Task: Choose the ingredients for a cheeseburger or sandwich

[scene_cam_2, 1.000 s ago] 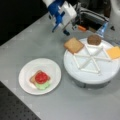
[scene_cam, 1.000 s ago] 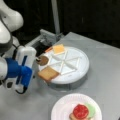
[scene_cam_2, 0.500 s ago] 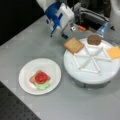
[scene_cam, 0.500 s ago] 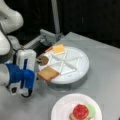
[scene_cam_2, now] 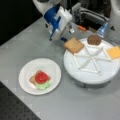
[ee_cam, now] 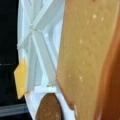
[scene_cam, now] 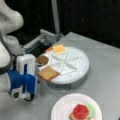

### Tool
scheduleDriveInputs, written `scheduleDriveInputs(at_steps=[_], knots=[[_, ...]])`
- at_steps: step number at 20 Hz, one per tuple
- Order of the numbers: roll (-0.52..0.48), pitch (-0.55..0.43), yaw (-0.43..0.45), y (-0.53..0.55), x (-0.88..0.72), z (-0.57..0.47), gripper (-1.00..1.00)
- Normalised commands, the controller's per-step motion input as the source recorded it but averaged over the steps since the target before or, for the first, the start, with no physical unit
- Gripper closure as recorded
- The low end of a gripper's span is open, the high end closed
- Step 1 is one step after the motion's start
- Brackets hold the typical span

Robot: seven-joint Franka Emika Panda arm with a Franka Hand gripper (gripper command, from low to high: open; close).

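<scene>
Gripper (scene_cam_2: 65, 40) open beside bread slice (scene_cam_2: 73, 45) edge, slice over divided tray (scene_cam_2: 92, 75) rim. Risk: if held by thin edge, slice may tilt or slip out. Count: tray one patty (scene_cam_2: 94, 39), one cheese square (scene_cam_2: 114, 52); plate (scene_cam_2: 25, 75) one bread base, lettuce, tomato (scene_cam_2: 41, 77).

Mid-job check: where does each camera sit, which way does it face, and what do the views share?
Front view: looks down across the table, gripper at left, divided tray centre, plate at bottom.
Front view: opposite side, gripper at top, plate at left.
Wrist view: close over the bread slice; no gripper shows.
All show the bread slice, patty, cheese and tray.
</scene>
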Motion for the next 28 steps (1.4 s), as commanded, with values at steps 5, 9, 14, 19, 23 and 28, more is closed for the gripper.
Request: scheduleDriveInputs(at_steps=[5,9,14,19,23,28], knots=[[0.305,-0.113,0.101,-0.09,0.24,-0.14,-1.0],[0.308,-0.149,0.079,-0.06,0.24,-0.22,-1.0],[0.267,-0.15,0.083,-0.13,0.18,-0.23,-1.0],[0.245,-0.116,0.091,-0.17,0.15,-0.12,-1.0],[0.213,-0.086,0.095,-0.17,0.13,-0.04,1.0],[0.187,-0.065,0.072,-0.13,0.12,-0.01,1.0]])
